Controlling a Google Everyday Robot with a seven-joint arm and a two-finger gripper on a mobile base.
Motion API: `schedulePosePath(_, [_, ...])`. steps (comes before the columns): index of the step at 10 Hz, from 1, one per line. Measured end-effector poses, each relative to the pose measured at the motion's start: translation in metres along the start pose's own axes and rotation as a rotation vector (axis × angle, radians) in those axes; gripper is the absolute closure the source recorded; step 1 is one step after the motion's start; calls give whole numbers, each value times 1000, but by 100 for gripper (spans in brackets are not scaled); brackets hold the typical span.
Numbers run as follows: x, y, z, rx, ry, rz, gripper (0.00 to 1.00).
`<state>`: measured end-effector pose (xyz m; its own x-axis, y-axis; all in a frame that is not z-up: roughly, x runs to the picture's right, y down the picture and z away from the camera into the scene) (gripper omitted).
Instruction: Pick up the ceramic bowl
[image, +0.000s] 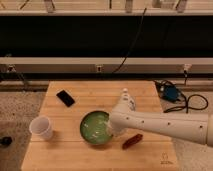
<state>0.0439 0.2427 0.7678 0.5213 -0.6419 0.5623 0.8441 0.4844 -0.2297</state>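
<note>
The ceramic bowl (94, 128), round, glossy green with pale streaks inside, sits on the wooden table (75, 160) near the front middle. My white arm reaches in from the right. The gripper (113, 127) is at the bowl's right rim, over its right inner side, and hides that part of the bowl. The bowl rests on the table.
A small white cup (41, 127) stands left of the bowl. A black phone (65, 98) lies at the back left. A reddish-brown oblong object (132, 141) lies right of the bowl in front of my arm. A white bottle (128, 99) stands behind the arm. A blue device with cables (170, 93) sits past the table's right edge.
</note>
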Motion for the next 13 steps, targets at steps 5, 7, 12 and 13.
schedulePosePath(5, [12,-2,-24,3,-1,-10,100])
schedulePosePath(7, [17,-3,-36,-2,5,-14,100])
schedulePosePath(12, [25,-10,-56,-2,5,-22,100])
schedulePosePath(13, [27,-10,-60,-4,6,-23,100])
